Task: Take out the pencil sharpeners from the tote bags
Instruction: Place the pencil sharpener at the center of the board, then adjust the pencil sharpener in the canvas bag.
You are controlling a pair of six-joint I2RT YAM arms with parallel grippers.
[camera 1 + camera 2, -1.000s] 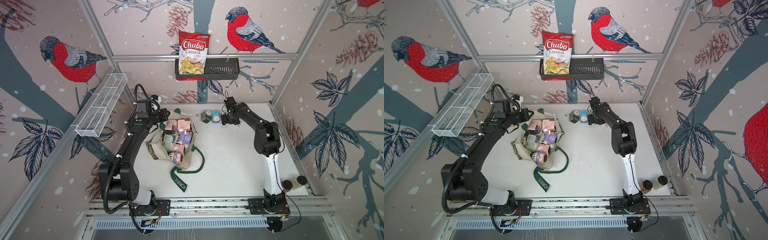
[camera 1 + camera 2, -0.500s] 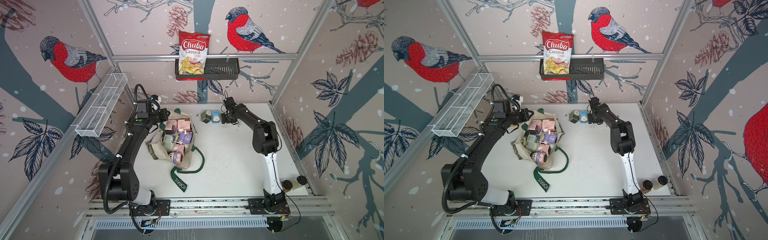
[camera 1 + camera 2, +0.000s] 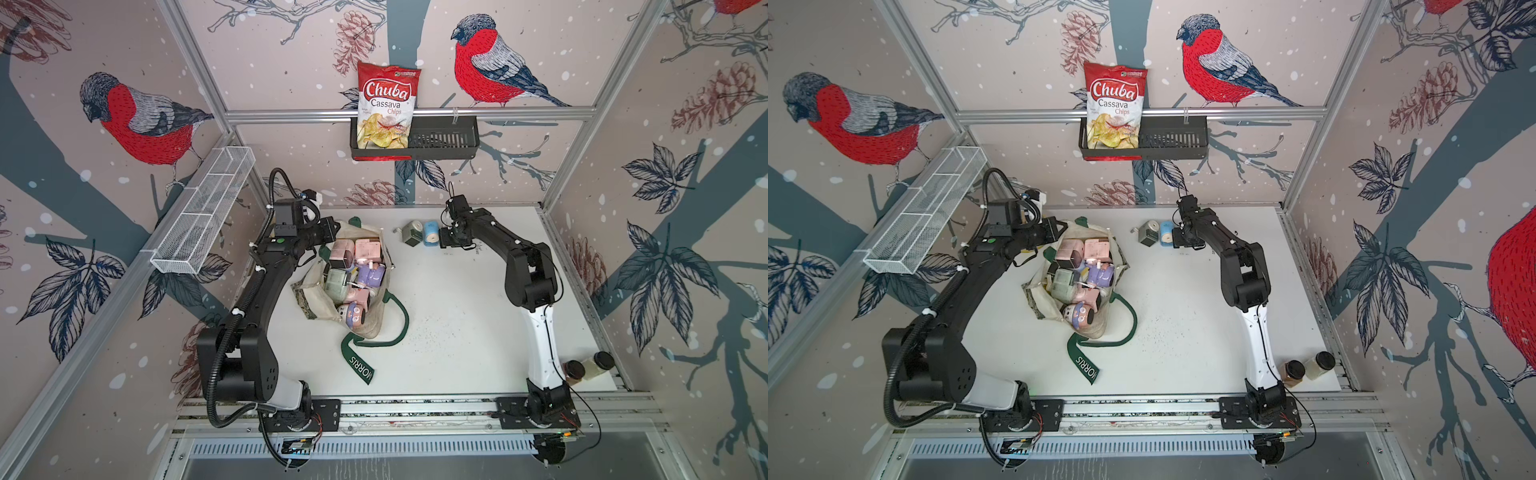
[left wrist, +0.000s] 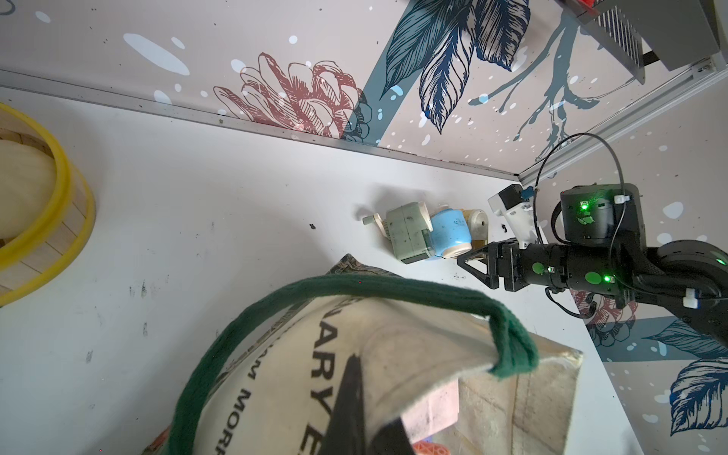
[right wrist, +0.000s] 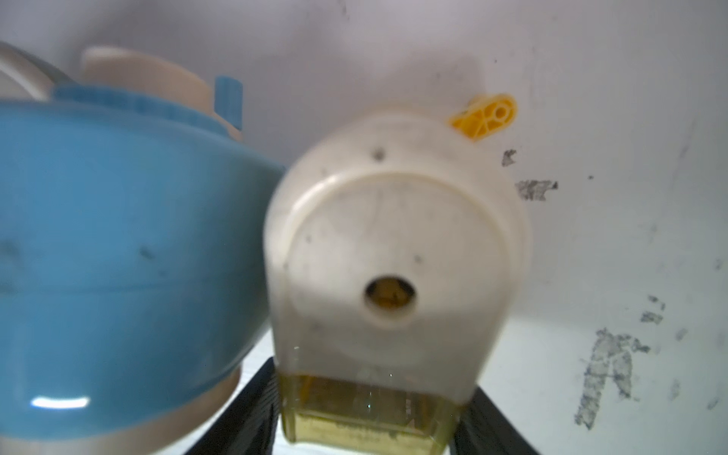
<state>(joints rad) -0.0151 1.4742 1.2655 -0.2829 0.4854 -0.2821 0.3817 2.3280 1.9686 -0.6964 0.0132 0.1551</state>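
— Where is the tote bag (image 3: 372, 326) sitting?

— Left of centre in both top views, slumping open on the white table (image 3: 457, 316), with its green strap trailing toward the lower edge of the frame. Pencil sharpeners (image 3: 368, 249) are filling its mouth – pink ones uppermost, a lilac one (image 3: 371, 274) below them.

— And the left gripper (image 3: 331, 233)?

— It is pressing in at the bag's upper left rim, jaws closed tight, pinching the cream canvas; the left wrist view is showing a dark finger (image 4: 348, 394) lying against the cloth.

— Are any sharpeners lying outside?

— Three, in a row above centre of the top views: a green sharpener (image 3: 411, 235), a blue sharpener (image 3: 431, 234) touching it, and a cream sharpener (image 5: 394, 244) just beside the blue.

— What is the right gripper (image 3: 443, 241) doing?

— Its jaws are standing partway apart, one on each side of the cream sharpener's yellowish base. Whether they are squeezing it, I cannot tell.
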